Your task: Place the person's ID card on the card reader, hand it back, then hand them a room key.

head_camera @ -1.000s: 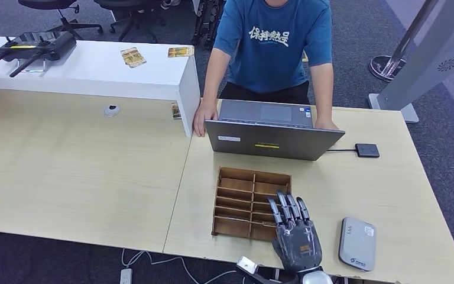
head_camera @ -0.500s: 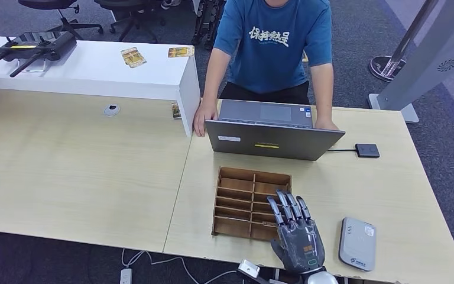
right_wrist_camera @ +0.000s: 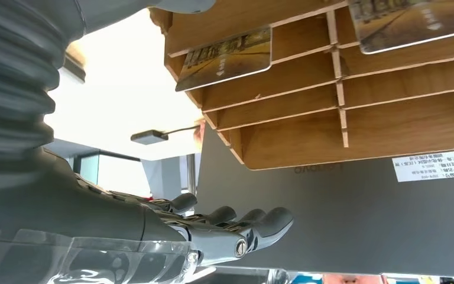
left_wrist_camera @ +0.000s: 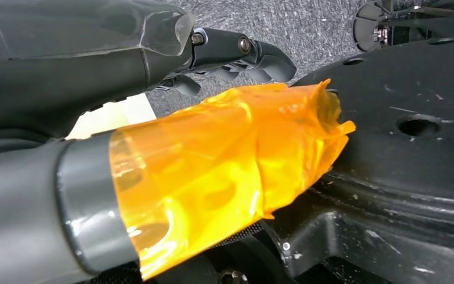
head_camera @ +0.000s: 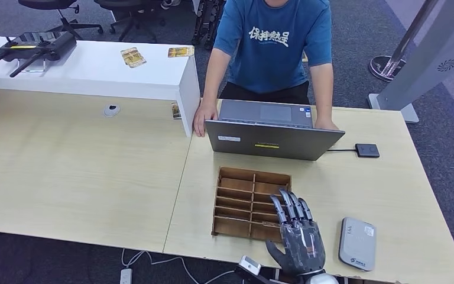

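My right hand (head_camera: 299,238) hovers flat over the near right corner of a wooden divided tray (head_camera: 252,173), fingers stretched out and holding nothing. The right wrist view shows the same fingers (right_wrist_camera: 245,225) straight and the tray (right_wrist_camera: 284,106) with two room key cards (right_wrist_camera: 224,56) (right_wrist_camera: 412,18) in its slots. A grey card reader (head_camera: 357,242) lies on the table just right of that hand. A person in a blue shirt (head_camera: 272,41) stands behind a laptop (head_camera: 272,142), one hand on each side of it. My left hand (left_wrist_camera: 171,148), thumb wrapped in orange tape, hangs holding nothing.
A small black box (head_camera: 367,150) on a cable lies right of the laptop. A white counter (head_camera: 94,74) at the back left carries two cards (head_camera: 133,57) (head_camera: 180,52) and a black device (head_camera: 32,46). The light wooden table (head_camera: 83,171) stretches far to the left.
My right hand has slid slightly right and back toward the table's near edge, and its thumb has spread outward. The person and the objects have not moved.
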Robot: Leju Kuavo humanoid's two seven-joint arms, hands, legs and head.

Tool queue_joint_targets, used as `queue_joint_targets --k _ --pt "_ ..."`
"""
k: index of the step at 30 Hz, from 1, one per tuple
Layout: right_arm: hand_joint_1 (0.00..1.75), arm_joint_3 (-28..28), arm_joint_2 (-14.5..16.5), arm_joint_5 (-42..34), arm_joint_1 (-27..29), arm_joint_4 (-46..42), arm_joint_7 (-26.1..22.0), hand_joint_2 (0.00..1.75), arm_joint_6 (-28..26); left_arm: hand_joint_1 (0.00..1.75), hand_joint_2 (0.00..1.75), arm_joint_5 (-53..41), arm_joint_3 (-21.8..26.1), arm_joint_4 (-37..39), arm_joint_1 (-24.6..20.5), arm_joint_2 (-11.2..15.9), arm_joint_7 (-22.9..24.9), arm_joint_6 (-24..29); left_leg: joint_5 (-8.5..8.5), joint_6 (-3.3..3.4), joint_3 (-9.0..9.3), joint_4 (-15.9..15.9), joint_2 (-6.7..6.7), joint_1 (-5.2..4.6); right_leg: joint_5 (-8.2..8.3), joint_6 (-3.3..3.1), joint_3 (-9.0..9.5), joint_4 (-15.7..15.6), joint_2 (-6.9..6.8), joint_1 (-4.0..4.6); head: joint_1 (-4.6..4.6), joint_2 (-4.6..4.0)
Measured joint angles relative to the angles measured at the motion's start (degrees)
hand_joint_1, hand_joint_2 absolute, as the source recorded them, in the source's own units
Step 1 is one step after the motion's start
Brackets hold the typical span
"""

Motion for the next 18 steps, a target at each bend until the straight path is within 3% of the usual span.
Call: queue_joint_targets --k 18 --pt "0.00 1.3 1.6 3.2 -0.7 2.5 1.5 1.75 1.9 0.00 0.00 0.4 0.0 0.0 0.0 0.2 0.2 -0.3 0.01 0.00 0.00 0.0 0.00 0.00 0.00 0.00 0.01 0.0 -0.01 0.00 0.00 0.00"
